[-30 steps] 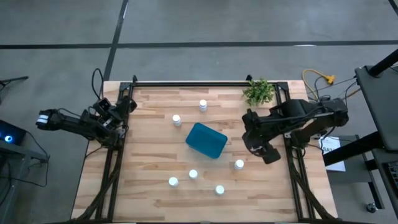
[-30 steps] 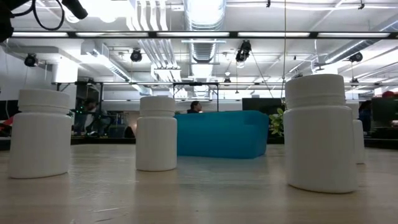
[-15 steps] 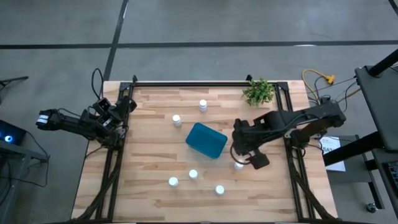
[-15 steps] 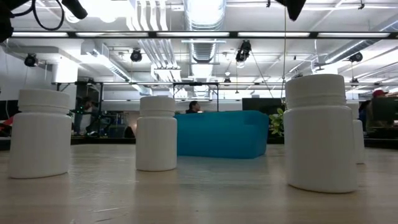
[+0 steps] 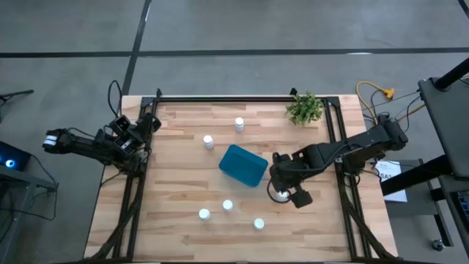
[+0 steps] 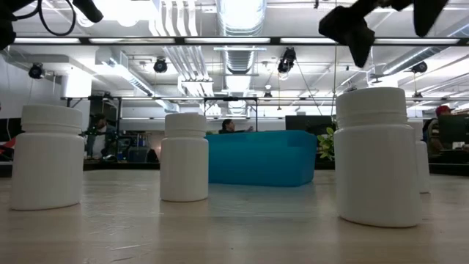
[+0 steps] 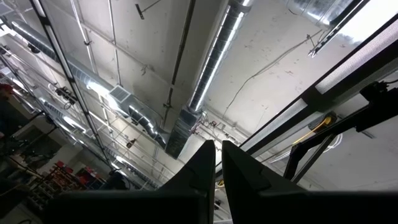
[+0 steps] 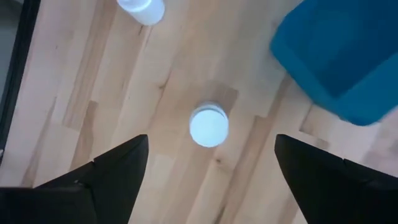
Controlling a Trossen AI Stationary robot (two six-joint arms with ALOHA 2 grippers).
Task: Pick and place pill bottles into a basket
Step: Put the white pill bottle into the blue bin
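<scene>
The teal-blue basket [image 5: 242, 165] stands on the table's middle. Six white pill bottles stand upright on their bases: two beyond the basket [image 5: 239, 124] [image 5: 208, 141], three near the front [image 5: 227, 206] [image 5: 204, 214] [image 5: 259, 224], and one right of the basket [image 5: 279, 196]. My right gripper [image 5: 281, 191] hangs open above that last bottle [image 8: 209, 126], fingers pointing down, one on either side, clear of it. My left gripper [image 7: 217, 163] is shut and empty at the table's left edge [image 5: 121, 136], pointing up at the ceiling.
A green potted plant [image 5: 305, 108] stands at the far right corner. The low view shows three bottles close up [image 6: 47, 156] [image 6: 184, 156] [image 6: 377, 156] before the basket [image 6: 260, 158], with my right gripper [image 6: 366, 22] above. The basket's corner [image 8: 336, 62] lies close beside the open fingers.
My right gripper has gone toward the table's left and near edges, from beside the right frame to above the bottle right of the basket. It has also come down, showing now at the top of the low view.
</scene>
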